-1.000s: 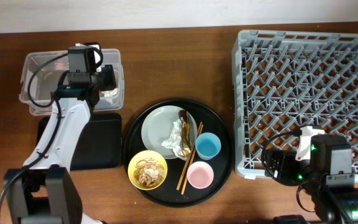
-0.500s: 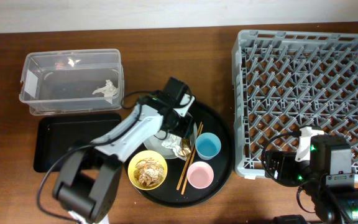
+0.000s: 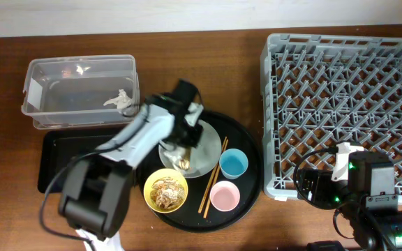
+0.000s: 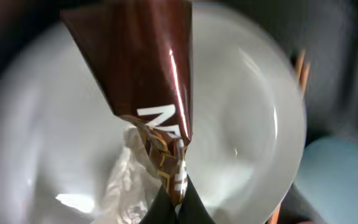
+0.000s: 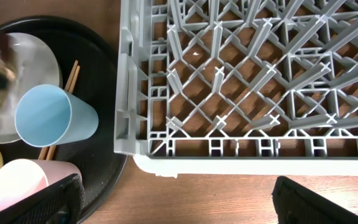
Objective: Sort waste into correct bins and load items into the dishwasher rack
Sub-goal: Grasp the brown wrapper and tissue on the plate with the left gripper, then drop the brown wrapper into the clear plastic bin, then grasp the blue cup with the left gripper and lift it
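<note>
My left gripper (image 4: 178, 198) is shut on the lower tip of a shiny brown-gold wrapper (image 4: 146, 74), just above the pale grey-green plate (image 3: 208, 148). Pale crinkled material (image 4: 124, 186) lies under it; I cannot tell if it is tissue. Tan scraps fill the yellow bowl (image 3: 165, 189). A blue cup (image 3: 233, 164), a pink cup (image 3: 224, 196) and wooden chopsticks (image 3: 212, 183) share the round tray. White tissue (image 3: 121, 99) lies in the clear tub (image 3: 47, 94). My right gripper (image 5: 179, 205) stands open over the rack's front left corner (image 5: 135, 158).
The shallow black tray (image 3: 61, 167) sits below the tub at the left. The round black tray (image 3: 251, 183) holds the dishes. The grey dishwasher rack (image 3: 347, 104) fills the right side. My left arm (image 3: 128, 143) stretches over the black tray towards the plate.
The left arm swung from the clear tub to the plate and its jaws shut on the wrapper. The right arm has not moved.
</note>
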Robot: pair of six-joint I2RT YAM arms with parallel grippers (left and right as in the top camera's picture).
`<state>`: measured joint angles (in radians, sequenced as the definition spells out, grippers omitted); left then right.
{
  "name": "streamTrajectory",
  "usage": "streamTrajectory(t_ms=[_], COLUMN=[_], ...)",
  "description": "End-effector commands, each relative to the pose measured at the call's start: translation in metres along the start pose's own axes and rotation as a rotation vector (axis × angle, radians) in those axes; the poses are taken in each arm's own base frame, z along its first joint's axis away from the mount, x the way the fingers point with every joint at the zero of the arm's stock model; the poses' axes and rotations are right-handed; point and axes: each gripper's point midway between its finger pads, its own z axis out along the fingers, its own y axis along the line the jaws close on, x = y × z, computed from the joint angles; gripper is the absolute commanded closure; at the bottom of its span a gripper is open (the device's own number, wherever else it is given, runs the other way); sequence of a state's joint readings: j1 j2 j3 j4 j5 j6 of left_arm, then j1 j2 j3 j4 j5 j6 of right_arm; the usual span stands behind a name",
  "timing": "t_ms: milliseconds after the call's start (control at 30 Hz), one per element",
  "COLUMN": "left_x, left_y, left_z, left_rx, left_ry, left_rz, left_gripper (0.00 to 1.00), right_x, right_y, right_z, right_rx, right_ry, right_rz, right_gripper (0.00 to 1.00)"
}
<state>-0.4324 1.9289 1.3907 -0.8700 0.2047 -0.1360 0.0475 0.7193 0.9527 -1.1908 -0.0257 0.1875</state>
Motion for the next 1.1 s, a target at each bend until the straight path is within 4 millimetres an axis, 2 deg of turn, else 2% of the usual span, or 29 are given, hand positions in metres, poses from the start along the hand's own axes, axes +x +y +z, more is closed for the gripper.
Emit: streamTrajectory(t_ms=[0,100,167,267,400,467,533,600,700,733,767,867,933,967,1000,1067], left_x=[-0.042,-0.054,-0.064,-0.083,-0.103,-0.106,-0.103,-0.104,-0.104,-0.105,-0.109,-0.112,-0.108,-0.104,-0.100,-0.082], left_y=[0.022,0.056,0.093,0.141,0.186,0.204,0.224,0.234,0.241,0.241,0.241,0.232,0.209,0.188,0.173,0.118], left_z=[-0.083,-0.131,-0.162,-0.196,-0.228,-0.227,-0.211,-0.192,-0.169,-0.170,-0.175,-0.196,-0.204,-0.202,-0.198,-0.170], left_rx=[-0.005,-0.050,-0.099,-0.148,-0.205,-0.247,-0.318,-0.334,-0.329,-0.330,-0.339,-0.330,-0.254,-0.195,-0.154,-0.019], left_ry=[-0.236,-0.378,-0.491,-0.652,-0.818,-0.831,-0.790,-0.751,-0.705,-0.712,-0.729,-0.763,-0.760,-0.734,-0.704,-0.556], left_rz=[-0.049,-0.099,-0.166,-0.236,-0.280,-0.308,-0.351,-0.367,-0.376,-0.375,-0.353,-0.325,-0.289,-0.261,-0.241,-0.179], left_gripper=[1.00,0.99,1.00,1.00,1.00,1.00,0.99,0.92,0.82,0.77,0.60,0.57,0.57,0.57,0.57,0.56], right_x=[-0.006,-0.006,-0.006,-0.006,-0.006,-0.006,-0.006,-0.006,-0.006,-0.006,-0.006,-0.006,-0.006,-0.006,-0.006,-0.006], right_y=[0.000,0.000,0.000,0.000,0.000,0.000,0.000,0.000,0.000,0.000,0.000,0.000,0.000,0.000,0.000,0.000], right_z=[-0.005,-0.005,-0.005,-0.005,-0.005,-0.005,-0.005,-0.005,-0.005,-0.005,-0.005,-0.005,-0.005,-0.005,-0.005,-0.005], right_rx=[0.005,0.005,0.006,0.005,0.005,0.005,0.005,0.005,0.006,0.006,0.006,0.006,0.006,0.005,0.005,0.005], right_ry=[-0.021,-0.021,-0.022,-0.021,-0.022,-0.022,-0.022,-0.022,-0.022,-0.022,-0.022,-0.022,-0.022,-0.022,-0.022,-0.022], right_rz=[-0.003,-0.003,-0.003,-0.003,-0.003,-0.003,-0.003,-0.003,-0.003,-0.003,-0.003,-0.003,-0.003,-0.003,-0.003,-0.003], right_gripper=[0.02,0.02,0.02,0.02,0.02,0.02,0.01,0.02,0.02,0.02,0.02,0.02,0.02,0.02,0.02,0.02])
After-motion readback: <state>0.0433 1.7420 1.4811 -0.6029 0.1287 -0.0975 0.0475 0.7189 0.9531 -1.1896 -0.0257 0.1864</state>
